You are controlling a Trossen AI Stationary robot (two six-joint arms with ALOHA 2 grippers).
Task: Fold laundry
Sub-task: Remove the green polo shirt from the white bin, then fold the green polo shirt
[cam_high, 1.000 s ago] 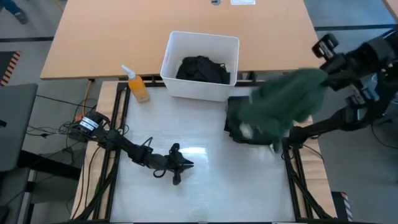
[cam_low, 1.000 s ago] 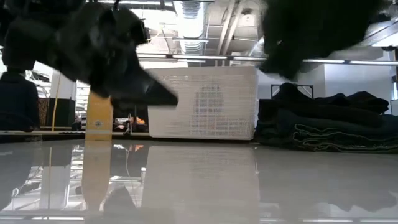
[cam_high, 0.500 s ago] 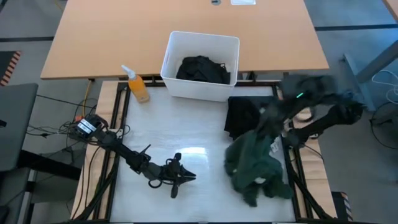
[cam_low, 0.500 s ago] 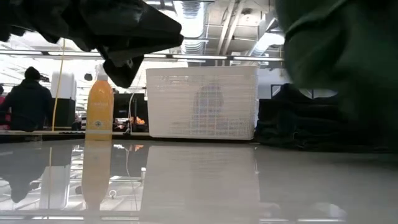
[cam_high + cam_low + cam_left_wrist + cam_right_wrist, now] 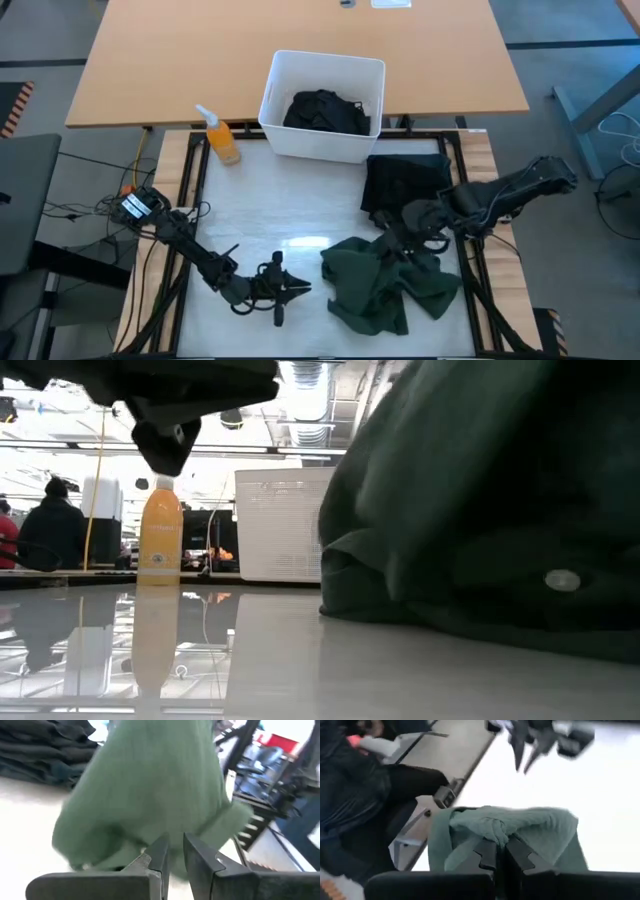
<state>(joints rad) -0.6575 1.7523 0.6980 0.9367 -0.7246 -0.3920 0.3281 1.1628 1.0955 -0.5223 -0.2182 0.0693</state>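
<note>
A dark green garment [image 5: 385,288] lies crumpled on the white table at the near right. My right gripper [image 5: 392,242] is shut on its far upper part. The garment fills the right of the low view [image 5: 480,510], where a pale button [image 5: 562,580] shows. A stack of folded black laundry [image 5: 405,180] rests on the table behind it. My left gripper [image 5: 303,288] hovers left of the garment, pointing level at it [image 5: 150,795], fingers [image 5: 161,852] shut with nothing between them. My right gripper pinches a bunched fold of the green garment [image 5: 495,831] between its two fingers. It comes slanting down from the table's far right. Most of the cloth lies slack on the table in front of and below the fingers.
A white plastic bin [image 5: 275,95] with black cloth [image 5: 325,110] inside stands at the table's far edge. A yellow spray bottle [image 5: 222,140] stands left of it. Bare table lies between the bin and my left arm. People show in the room beyond [image 5: 45,530].
My right gripper has swung down from high above the far right corner toward the table's near left, tipping downward. The green garment has come with it. It hung bunched in the air before; now it lies in a crumpled heap on the table. My left gripper has drifted toward the near edge.
</note>
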